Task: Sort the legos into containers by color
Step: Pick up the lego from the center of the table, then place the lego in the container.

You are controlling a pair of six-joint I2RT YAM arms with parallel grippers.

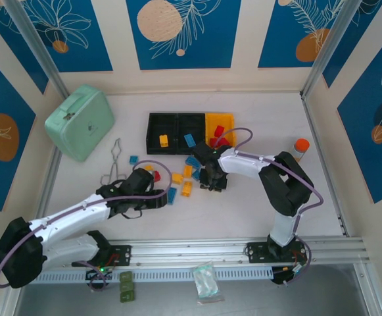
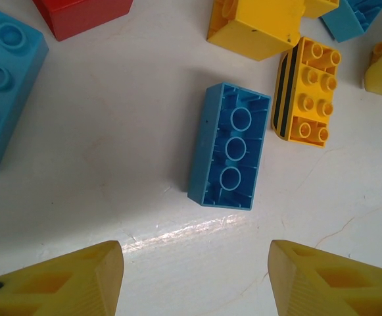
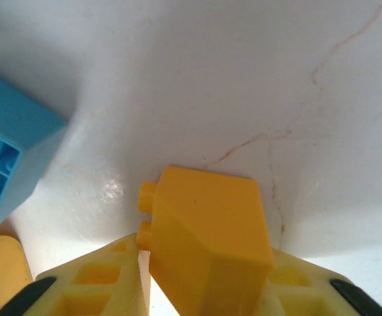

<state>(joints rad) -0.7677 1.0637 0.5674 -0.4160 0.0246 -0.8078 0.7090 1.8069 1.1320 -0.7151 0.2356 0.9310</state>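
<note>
Partly within right jaws: yellow lego (image 3: 207, 227)

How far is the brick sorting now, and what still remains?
Done: one yellow piece lies in the left black bin, one blue piece in the middle bin, red pieces in the yellow bin. In hand: the right gripper is closing on a yellow brick; the left gripper hangs open over an upturned blue brick. Left: the loose bricks on the table.

1. Overhead view: bright, even light, sharp; soft shadows on the white table (image 1: 243, 210).
2. Left wrist view: glare streak just below the blue brick (image 2: 230, 146).
3. Right wrist view: yellow brick (image 3: 207, 227) slightly blurred, small glare spot beside it.
</note>
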